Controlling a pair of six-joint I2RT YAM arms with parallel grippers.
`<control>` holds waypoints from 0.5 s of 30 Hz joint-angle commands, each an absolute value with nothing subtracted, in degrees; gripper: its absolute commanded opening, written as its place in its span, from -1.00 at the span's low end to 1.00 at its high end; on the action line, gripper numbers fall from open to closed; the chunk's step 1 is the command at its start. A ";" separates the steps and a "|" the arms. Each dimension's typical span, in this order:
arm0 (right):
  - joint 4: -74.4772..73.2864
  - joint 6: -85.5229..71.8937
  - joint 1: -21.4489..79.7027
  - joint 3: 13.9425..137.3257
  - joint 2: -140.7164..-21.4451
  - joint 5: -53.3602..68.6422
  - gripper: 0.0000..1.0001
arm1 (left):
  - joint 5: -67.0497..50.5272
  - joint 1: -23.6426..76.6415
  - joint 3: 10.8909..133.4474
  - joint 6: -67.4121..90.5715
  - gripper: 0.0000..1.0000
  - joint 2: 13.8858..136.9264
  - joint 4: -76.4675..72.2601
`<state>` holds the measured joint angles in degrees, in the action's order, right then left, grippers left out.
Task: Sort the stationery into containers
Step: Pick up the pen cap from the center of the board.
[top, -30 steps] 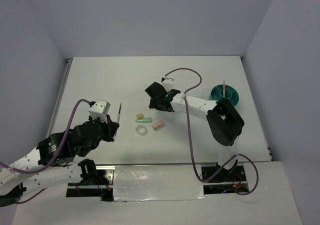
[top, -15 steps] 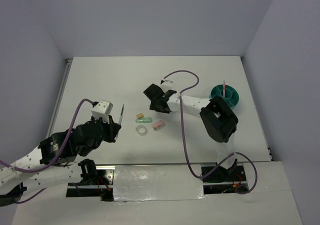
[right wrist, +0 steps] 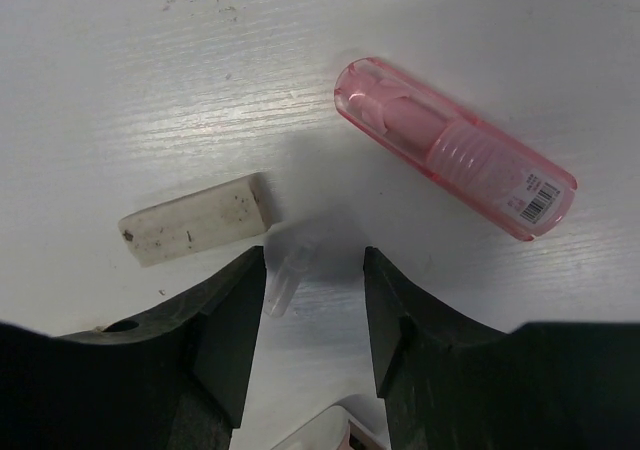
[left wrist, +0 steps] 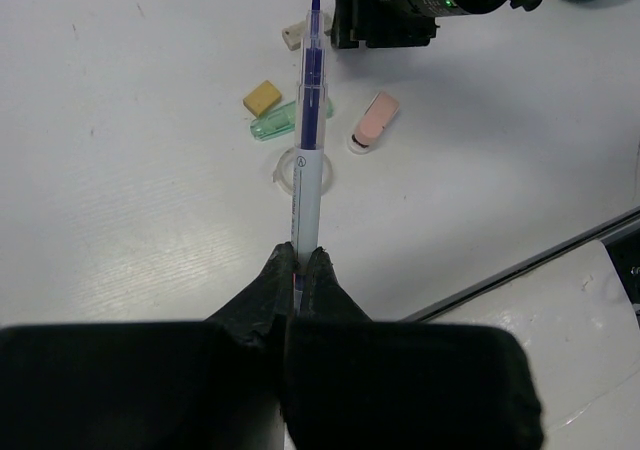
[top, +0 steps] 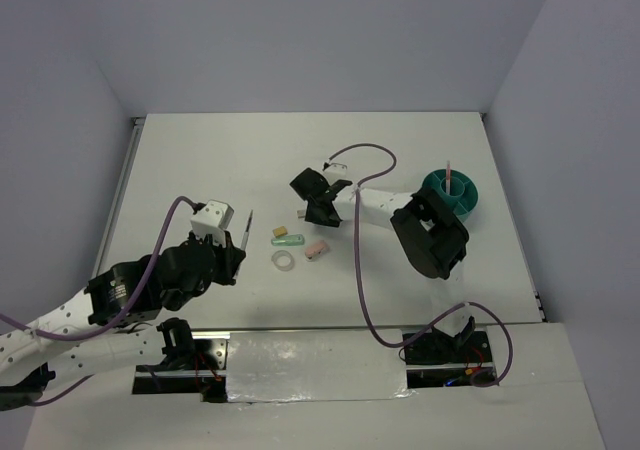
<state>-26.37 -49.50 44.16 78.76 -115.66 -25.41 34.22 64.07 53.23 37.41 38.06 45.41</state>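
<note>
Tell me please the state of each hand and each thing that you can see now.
left hand: shut on the pen
pen: held, tip pointing away from the hand
right hand: open, holding nothing
small clear piece: lying between the open fingers, ungripped
teal organiser: upright, one pink pen standing inside
tape ring: lying flat

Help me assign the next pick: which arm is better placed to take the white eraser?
Right. The right fingers are open just beside the eraser; the left fingers are shut on a pen.
</note>
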 commanded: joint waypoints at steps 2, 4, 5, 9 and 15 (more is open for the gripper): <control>-25.66 -49.22 43.59 79.37 -116.81 -25.49 -0.02 | 34.37 64.34 53.35 36.04 -1.00 38.15 44.12; -26.01 -49.22 43.68 79.28 -116.72 -25.31 -0.12 | 34.54 64.34 53.44 36.21 -1.00 38.14 44.21; -26.10 -49.39 43.77 79.10 -116.72 -25.40 -0.14 | 34.63 64.34 53.44 36.30 -1.00 38.06 44.30; -26.54 -49.92 44.30 78.40 -116.28 -25.49 -0.15 | 34.72 64.34 53.44 36.30 -1.00 37.62 44.21; -29.44 -51.50 45.52 80.33 -117.42 -26.45 0.00 | 34.63 64.34 53.44 36.21 -1.00 37.62 44.21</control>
<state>-26.83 -49.58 44.27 78.76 -115.66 -25.32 34.24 64.07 53.23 37.43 38.06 45.43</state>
